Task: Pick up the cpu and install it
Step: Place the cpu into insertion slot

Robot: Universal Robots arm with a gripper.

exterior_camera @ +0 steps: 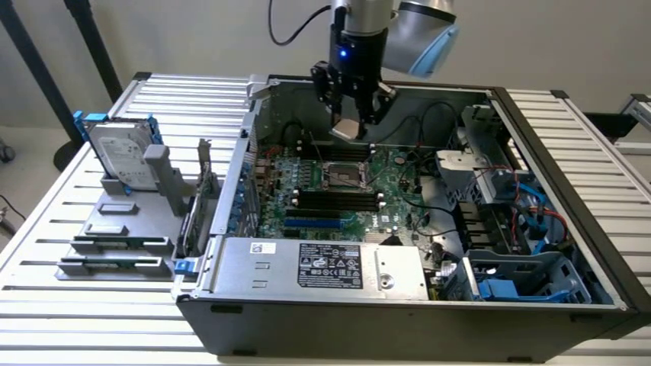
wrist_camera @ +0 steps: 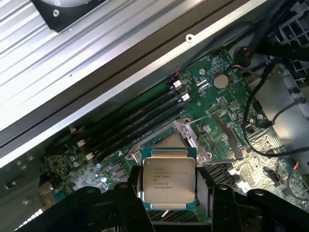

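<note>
My gripper hangs over the open computer case, shut on the cpu, a small flat square chip with a silver metal top. In the wrist view the cpu sits between the black fingers, its printed top facing the camera. Below it on the green motherboard lies the square cpu socket, with its metal frame open. The socket shows just past the chip's edge in the wrist view. The chip is held in the air, clear of the board.
A power supply fills the case's near side; cables and blue drive bays sit at the exterior view's right. On the exterior view's left, a grey fixture holds a hard drive in a blue bracket. Black memory slots run beside the socket.
</note>
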